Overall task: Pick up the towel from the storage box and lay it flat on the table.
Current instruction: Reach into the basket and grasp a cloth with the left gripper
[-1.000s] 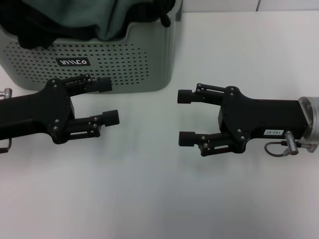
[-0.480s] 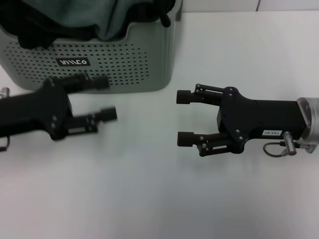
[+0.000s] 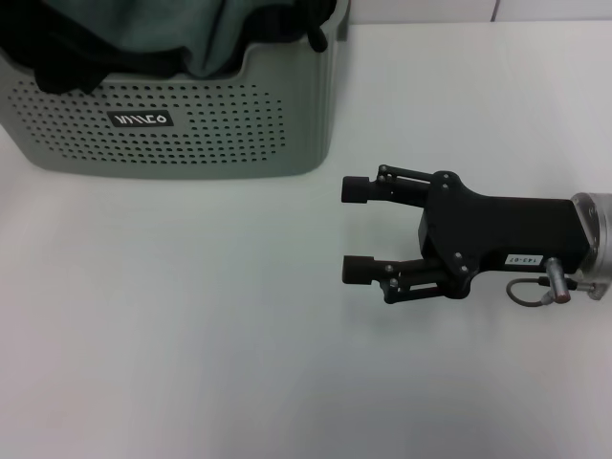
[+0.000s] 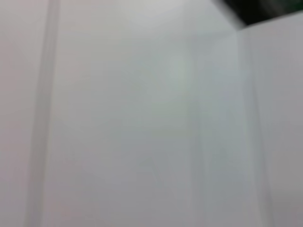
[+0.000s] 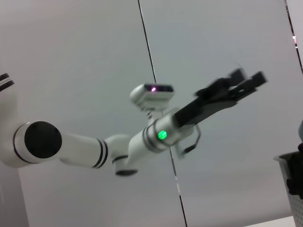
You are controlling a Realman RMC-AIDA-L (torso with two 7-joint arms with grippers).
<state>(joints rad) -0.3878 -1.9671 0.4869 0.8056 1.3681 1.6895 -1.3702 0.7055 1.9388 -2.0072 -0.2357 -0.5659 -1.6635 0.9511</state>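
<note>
The dark teal-green towel (image 3: 206, 38) lies bunched in the pale grey-green storage box (image 3: 239, 124) at the back left of the white table (image 3: 191, 335). My right gripper (image 3: 356, 229) is open and empty, held level above the table to the right of the box and a little nearer than it. My left gripper is out of the head view. The right wrist view shows it (image 5: 246, 78) raised in the air on its white arm, open and empty. A corner of the box shows there too (image 5: 293, 179).
Black cloths (image 3: 76, 57) lie in the box beside the towel, and one hangs over the far right rim (image 3: 320, 33). The left wrist view shows a pale blurred wall and something dark in the top right corner.
My left arm has drawn back and lifted out of the head view. My right gripper has barely moved. The towel and the box are as before.
</note>
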